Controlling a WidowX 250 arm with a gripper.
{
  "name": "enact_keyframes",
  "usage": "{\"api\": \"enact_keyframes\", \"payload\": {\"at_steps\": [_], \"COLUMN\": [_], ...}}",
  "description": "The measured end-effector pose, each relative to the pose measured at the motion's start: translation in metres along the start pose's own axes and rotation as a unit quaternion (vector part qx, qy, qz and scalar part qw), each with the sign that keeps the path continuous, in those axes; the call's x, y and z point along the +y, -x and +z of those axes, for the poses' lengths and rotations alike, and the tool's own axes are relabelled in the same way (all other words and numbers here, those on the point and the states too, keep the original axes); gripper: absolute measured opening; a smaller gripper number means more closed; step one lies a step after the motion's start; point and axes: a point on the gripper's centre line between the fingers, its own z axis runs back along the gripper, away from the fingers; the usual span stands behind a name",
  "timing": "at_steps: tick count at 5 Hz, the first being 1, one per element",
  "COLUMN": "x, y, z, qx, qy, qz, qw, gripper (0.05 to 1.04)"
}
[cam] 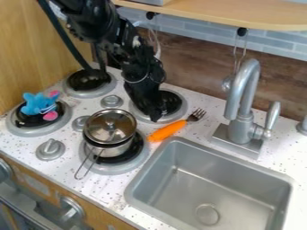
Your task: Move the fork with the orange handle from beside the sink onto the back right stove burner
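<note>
Four burners [90, 94] sit on one speckled white counter [96, 193], with three round knobs [51, 150] among them and two more knobs [72, 208] on the front panel. One black gripper [157, 117] hangs down over the burner nearest the wall on the sink side [180, 112] — whether its pincer is spread or pressed together, I cannot tell.

Closest to it lies one fork [168, 130], its single orange handle just beside that burner and near the corner of the one sink [208, 179], its metal tines pointing toward the wall. Whether gripper and fork touch is unclear.

One small silver pot [115, 152] stands upright on the burner nearest the front, under one lid [110, 126]; one wire handle [85, 168] sticks out from it toward the counter's front edge. One blue plush toy [39, 103] with pink parts rests on the far-left burner [28, 131].

One faucet [243, 105] rises behind the sink, with one lever [272, 118] beside its spout. Two hooks [242, 31] are under one wooden shelf [216, 12] — wire utensils hang from them.
</note>
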Motion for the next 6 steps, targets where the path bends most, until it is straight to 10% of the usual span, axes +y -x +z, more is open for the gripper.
{"api": "enact_keyframes", "payload": {"at_steps": [2,6], "x": [-0.013,-0.047], "y": [0.008,-0.029], "z": [-0.023,-0.044], "qx": [0.036,0.028], "qy": [0.018,0.086], "qz": [-0.020,-0.090], "qw": [0.9990,0.9918], "gripper": [1.001,1.001]}}
